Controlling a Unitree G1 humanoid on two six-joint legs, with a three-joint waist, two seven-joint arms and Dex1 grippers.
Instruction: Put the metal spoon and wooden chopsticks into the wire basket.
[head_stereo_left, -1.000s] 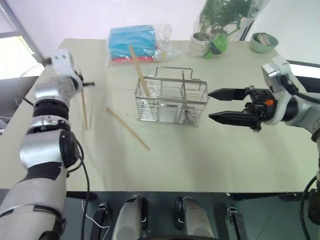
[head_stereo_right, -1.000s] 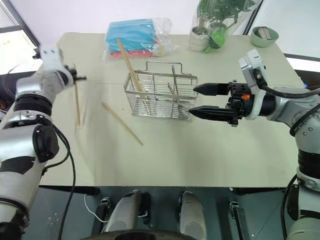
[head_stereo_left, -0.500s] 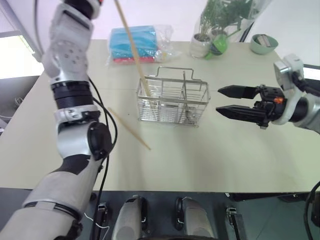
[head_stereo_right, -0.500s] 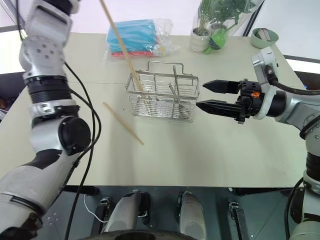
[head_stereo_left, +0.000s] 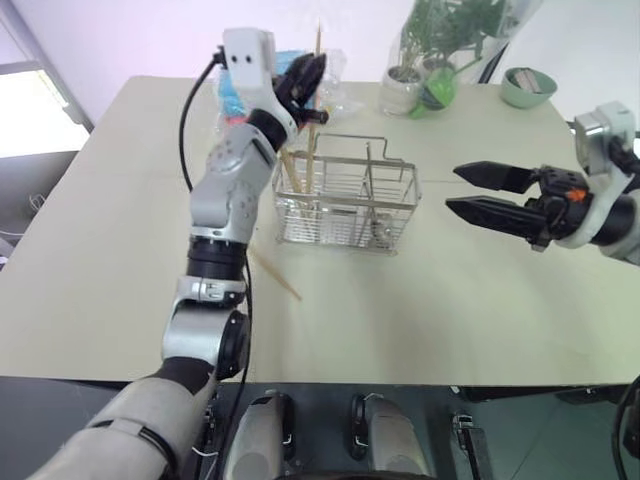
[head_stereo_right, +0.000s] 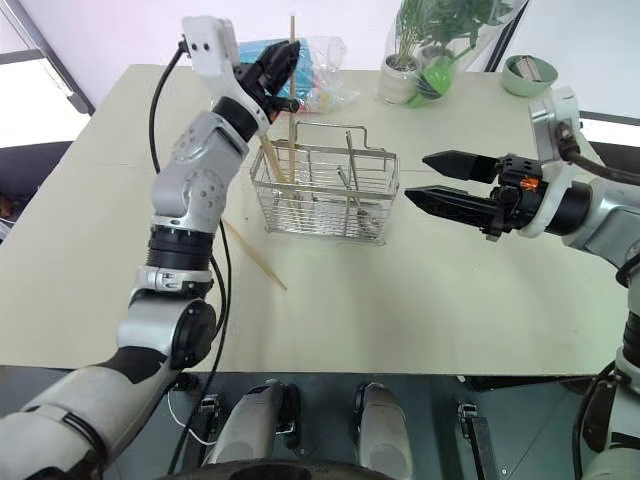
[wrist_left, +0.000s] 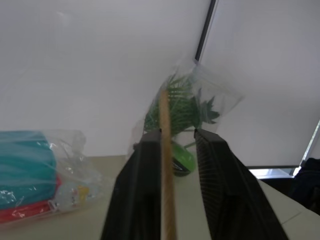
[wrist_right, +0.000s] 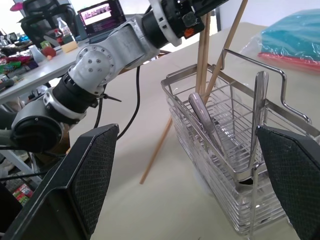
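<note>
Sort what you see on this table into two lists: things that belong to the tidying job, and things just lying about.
Belongs to the job:
wire basket
wooden chopsticks
metal spoon

Just lying about:
plastic bag of cloths
potted plant
green bowl

The pale-brown wooden chopstick (head_stereo_left: 272, 279) lying on the cream table (head_stereo_left: 420, 310) is partly hidden behind the silver left arm (head_stereo_left: 228, 200). The upright pale wooden chopstick (wrist_left: 166, 180) between the black fingers (wrist_left: 215, 185) is cut off by the left wrist view's edge, blurred.

4 chopsticks (head_stereo_right: 292, 110), 1 basket (head_stereo_right: 325, 195), 2 metal utensils
</note>
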